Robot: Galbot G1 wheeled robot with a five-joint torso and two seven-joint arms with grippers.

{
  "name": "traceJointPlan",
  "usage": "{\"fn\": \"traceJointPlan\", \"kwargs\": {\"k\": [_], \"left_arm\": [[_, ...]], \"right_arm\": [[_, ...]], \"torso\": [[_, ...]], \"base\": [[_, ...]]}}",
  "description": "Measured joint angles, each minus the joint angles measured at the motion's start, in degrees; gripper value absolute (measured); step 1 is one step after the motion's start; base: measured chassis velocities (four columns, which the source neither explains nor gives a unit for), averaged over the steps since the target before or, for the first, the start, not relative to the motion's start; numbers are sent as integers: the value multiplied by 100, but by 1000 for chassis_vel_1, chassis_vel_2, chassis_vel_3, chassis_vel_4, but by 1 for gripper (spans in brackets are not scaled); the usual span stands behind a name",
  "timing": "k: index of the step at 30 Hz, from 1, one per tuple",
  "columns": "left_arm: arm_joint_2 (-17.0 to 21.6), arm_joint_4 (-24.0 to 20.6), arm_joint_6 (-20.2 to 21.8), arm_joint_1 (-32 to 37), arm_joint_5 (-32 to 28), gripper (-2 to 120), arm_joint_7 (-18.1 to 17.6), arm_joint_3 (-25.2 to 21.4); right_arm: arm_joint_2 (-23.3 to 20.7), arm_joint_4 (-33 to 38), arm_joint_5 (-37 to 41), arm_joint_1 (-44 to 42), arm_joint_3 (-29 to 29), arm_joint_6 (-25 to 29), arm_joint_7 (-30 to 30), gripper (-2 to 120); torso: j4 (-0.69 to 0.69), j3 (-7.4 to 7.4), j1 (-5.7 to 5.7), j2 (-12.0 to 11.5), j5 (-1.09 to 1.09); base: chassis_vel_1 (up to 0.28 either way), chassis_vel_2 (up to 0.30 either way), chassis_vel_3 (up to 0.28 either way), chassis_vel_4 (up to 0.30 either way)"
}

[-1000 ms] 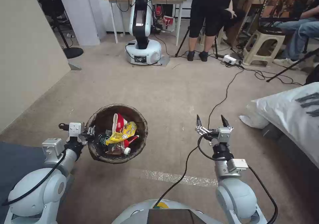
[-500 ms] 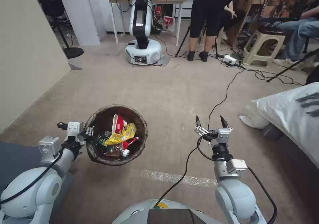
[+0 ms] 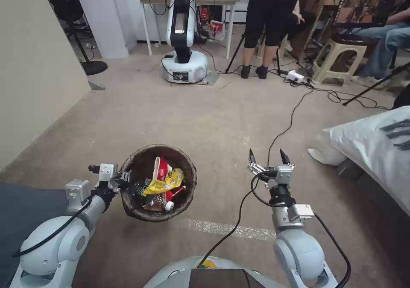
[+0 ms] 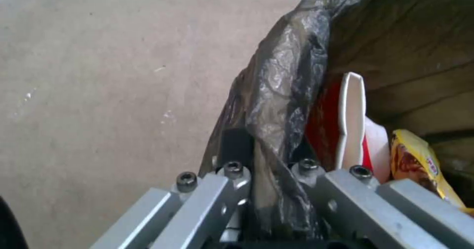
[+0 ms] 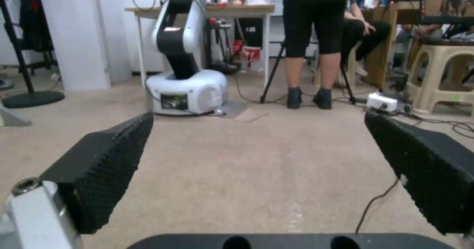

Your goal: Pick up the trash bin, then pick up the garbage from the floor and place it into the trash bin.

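From the head view, the left gripper is clamped on the near-left rim of the trash bin, which hangs off the carpet with its mouth facing up. Inside lies the garbage: a yellow wrapper, a red-and-white packet and a small green bottle piled together. The right gripper hovers to the right of the bin, well apart from it, fingers spread wide and holding nothing, above a black cable that runs across the carpet. No loose litter is evident on the floor ahead, so the collecting looks close to done. The left wrist view shows the jaws pinched over the crinkled dark bag folded on the rim, the red-and-white packet just inside. Since the hold is on one edge only, the bin is best kept level and moved slowly, lest it swing or slip. The right wrist view shows both black pads apart, bare carpet between them.
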Motion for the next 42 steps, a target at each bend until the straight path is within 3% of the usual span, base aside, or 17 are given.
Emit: {"fn": "traceJointPlan", "kwargs": {"k": [42], "left_arm": [[-259, 1434, -6, -465, 117, 3, 22, 431]], "right_arm": [[-113, -212, 144, 363, -166, -51, -25, 100]], "torso": [[0, 0, 0, 0, 0]], "base": [[0, 0, 0, 0]]}}
